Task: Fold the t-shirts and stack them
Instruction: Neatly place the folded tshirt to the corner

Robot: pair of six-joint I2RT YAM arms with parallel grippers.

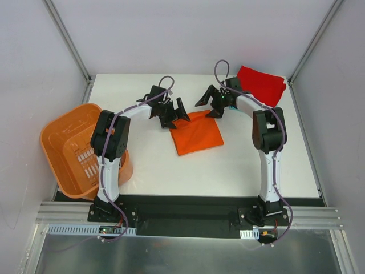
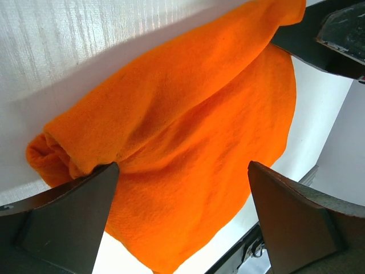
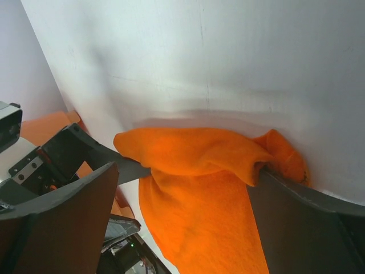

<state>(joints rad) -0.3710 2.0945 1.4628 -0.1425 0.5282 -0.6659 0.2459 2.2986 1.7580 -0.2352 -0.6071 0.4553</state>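
1. Your orange t-shirt (image 1: 197, 134) lies folded into a near-square pad at the middle of the table (image 1: 268, 165); it is turned slightly, so its far edge runs from nearer on the left to farther on the right.
2. Both claws sit at that far edge; the left claw (image 1: 175, 117) is at the far-left corner and the right claw (image 1: 210, 107) at the far-right one; the cloth spreads from both toward the table's near edge.
3. Left claw: jaws wide apart, clamped on nothing; the shirt lies between and under them, and one finger (image 2: 68, 217) appears to touch the thick rolled fold.
4. Right claw: jaws likewise wide apart; a bunched corner lies against one finger (image 3: 308, 217), unpinched.
5. The red t-shirt (image 1: 261, 84) lies in the table's far right corner, well apart from the orange one; your right arm is nearer to it.
6. The orange basket (image 1: 74, 151) stands at the left edge, beside the left arm.
7. My judgement: the folding looks done and stacking remains; close each claw on its own corner before lifting, then carry toward the far right corner; catching one corner only would likely let the fold fall open.
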